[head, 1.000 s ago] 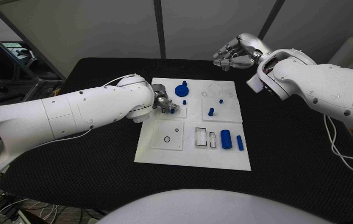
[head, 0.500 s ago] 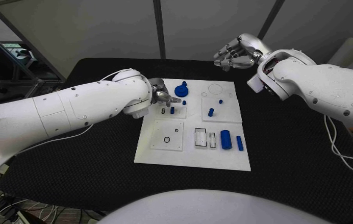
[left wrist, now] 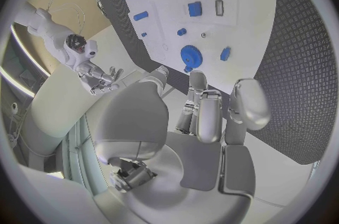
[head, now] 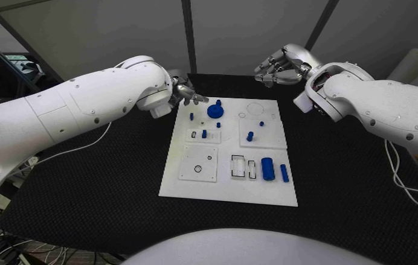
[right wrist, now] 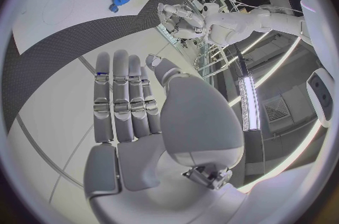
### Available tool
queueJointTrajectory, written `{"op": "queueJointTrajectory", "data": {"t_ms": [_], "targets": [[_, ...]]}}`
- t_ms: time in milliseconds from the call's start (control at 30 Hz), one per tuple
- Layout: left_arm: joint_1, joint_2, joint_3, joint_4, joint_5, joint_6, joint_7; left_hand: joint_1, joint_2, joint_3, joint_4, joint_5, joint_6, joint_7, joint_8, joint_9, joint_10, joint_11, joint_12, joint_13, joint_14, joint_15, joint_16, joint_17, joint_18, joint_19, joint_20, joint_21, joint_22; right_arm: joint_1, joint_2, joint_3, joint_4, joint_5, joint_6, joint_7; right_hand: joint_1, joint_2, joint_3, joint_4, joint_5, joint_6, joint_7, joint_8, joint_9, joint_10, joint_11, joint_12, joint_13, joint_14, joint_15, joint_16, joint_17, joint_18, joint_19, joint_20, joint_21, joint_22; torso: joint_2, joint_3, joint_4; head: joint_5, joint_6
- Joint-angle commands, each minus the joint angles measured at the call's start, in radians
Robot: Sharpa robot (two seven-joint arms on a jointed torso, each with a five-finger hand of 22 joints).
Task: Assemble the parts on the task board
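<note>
The white task board (head: 199,183) lies in the middle of the black table. A blue gear-like knob (head: 214,110) stands near its far edge, with small blue pegs (head: 204,134) around it. A thick blue cylinder (head: 267,168) and a thinner blue piece (head: 284,172) lie at the near right. My left hand (head: 183,90) hovers above the board's far left corner, fingers apart and holding nothing. The left wrist view has the knob just beyond that hand's fingertips. My right hand (head: 280,69) is raised beyond the far right corner; its fingers (right wrist: 121,100) are straight and empty.
The board carries square inset plates (head: 199,163) and black-outlined slots (head: 238,163). Black table (head: 104,180) surrounds the board on all sides. My left arm (head: 78,111) crosses above the table's left part, and my right arm (head: 366,99) hangs over the right edge.
My left hand has lifted off the board's left middle and drawn back to the far left corner, leaving a small blue peg standing there. The right hand has barely moved.
</note>
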Motion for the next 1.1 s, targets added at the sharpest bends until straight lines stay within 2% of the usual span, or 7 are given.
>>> {"op": "queueJointTrajectory", "data": {"t_ms": [33, 133, 267, 467, 667, 767, 1100], "targets": [[0.013, 0.034, -0.002, -0.078, 0.039, 0.069, 0.047, 0.023, 0.009, -0.008, -0.001, 0.001, 0.004, 0.004, -0.016, -0.025, -0.004, 0.002, -0.001, -0.008, 0.055, 0.009, -0.004, 0.137, 0.027, -0.002, 0.002, -0.009, -0.008, 0.002, 0.002, 0.000, 0.000, -0.001, 0.007, 0.004, -0.004, -0.002, 0.001, 0.007, 0.009, -0.010, 0.000, -0.004, -0.001, -0.008, 0.000, 0.004, 0.002, 0.000, 0.005, -0.004, -0.002, 0.003, -0.007, 0.002, -0.005, -0.001, 0.002, 0.0002, -0.0035, 0.001, 0.009], [0.020, 0.062, -0.011, -0.136, 0.001, 0.078, 0.050, 0.030, 0.015, -0.016, 0.002, 0.000, 0.014, 0.005, -0.021, -0.039, -0.001, 0.003, 0.004, -0.008, 0.056, 0.010, -0.001, 0.139, 0.026, 0.001, 0.004, -0.008, -0.004, 0.002, 0.002, 0.000, 0.002, -0.001, 0.007, 0.003, -0.004, -0.002, 0.001, 0.007, 0.009, -0.010, 0.000, -0.004, -0.001, -0.008, 0.000, 0.004, 0.002, 0.000, 0.005, -0.004, -0.002, 0.003, -0.007, 0.002, -0.005, -0.001, 0.003, 0.0001, -0.0038, 0.004, 0.011], [0.023, 0.097, -0.031, -0.206, -0.053, 0.101, 0.053, 0.029, 0.014, -0.039, 0.015, -0.001, 0.036, 0.003, -0.021, -0.057, 0.010, 0.002, 0.019, -0.002, 0.059, 0.009, 0.005, 0.143, 0.022, 0.013, 0.003, 0.004, 0.016, 0.002, 0.003, 0.000, 0.004, -0.001, 0.007, 0.002, -0.003, -0.002, 0.001, 0.007, 0.011, -0.010, 0.000, -0.004, -0.001, -0.008, 0.000, 0.004, 0.003, 0.000, 0.005, -0.004, -0.002, 0.003, -0.007, 0.002, -0.005, -0.001, 0.005, -0.0004, -0.0030, 0.006, 0.012], [0.016, 0.132, -0.050, -0.280, -0.080, 0.156, 0.047, 0.029, 0.022, -0.074, 0.035, -0.001, 0.082, -0.009, 0.000, -0.068, 0.042, -0.008, 0.055, 0.025, 0.065, 0.002, 0.019, 0.154, 0.014, 0.035, -0.002, 0.035, 0.062, 0.002, 0.003, 0.000, 0.008, -0.001, 0.008, 0.001, -0.003, -0.002, 0.001, 0.007, 0.011, -0.010, 0.000, -0.004, -0.001, -0.008, 0.000, 0.004, 0.003, 0.000, 0.005, -0.004, -0.002, 0.003, -0.007, 0.002, -0.005, -0.001, 0.004, -0.0010, -0.0023, 0.007, 0.008], [0.007, 0.146, -0.056, -0.312, -0.086, 0.175, 0.038, 0.031, 0.035, -0.104, 0.047, 0.000, 0.116, -0.026, 0.041, -0.047, 0.060, -0.022, 0.077, 0.038, 0.067, -0.010, 0.024, 0.157, 0.011, 0.043, -0.012, 0.046, 0.078, 0.002, 0.004, 0.000, 0.009, -0.001, 0.008, 0.001, -0.003, -0.002, 0.001, 0.007, 0.011, -0.010, 0.000, -0.004, -0.001, -0.008, 0.000, 0.004, 0.003, 0.000, 0.005, -0.004, -0.002, 0.003, -0.007, 0.002, -0.005, -0.001, 0.004, -0.0009, -0.0049, 0.010, 0.006], [0.005, 0.151, -0.057, -0.321, -0.096, 0.178, 0.035, 0.026, 0.040, -0.119, 0.051, 0.000, 0.116, -0.030, 0.056, -0.035, 0.066, -0.026, 0.085, 0.043, 0.068, -0.013, 0.025, 0.158, 0.009, 0.046, -0.016, 0.051, 0.086, 0.002, 0.005, 0.000, 0.009, -0.001, 0.008, 0.001, -0.003, -0.002, 0.001, 0.007, 0.011, -0.010, 0.000, -0.004, -0.001, -0.008, 0.000, 0.004, 0.003, 0.000, 0.005, -0.004, -0.002, 0.003, -0.007, 0.002, -0.005, -0.001, 0.003, -0.0007, -0.0037, 0.010, 0.005], [0.001, 0.154, -0.058, -0.325, -0.118, 0.216, 0.029, 0.018, 0.047, -0.137, 0.052, 0.000, 0.113, -0.034, 0.070, -0.020, 0.074, -0.029, 0.096, 0.052, 0.070, -0.016, 0.029, 0.162, 0.006, 0.052, -0.019, 0.062, 0.102, 0.002, 0.007, 0.000, 0.008, -0.001, 0.009, 0.000, -0.003, -0.002, 0.001, 0.007, 0.011, -0.010, 0.000, -0.004, -0.001, -0.008, 0.000, 0.004, 0.003, 0.000, 0.005, -0.004, -0.002, 0.003, -0.007, 0.002, -0.005, -0.001, 0.002, 0.0002, -0.0022, 0.010, 0.004]]}}
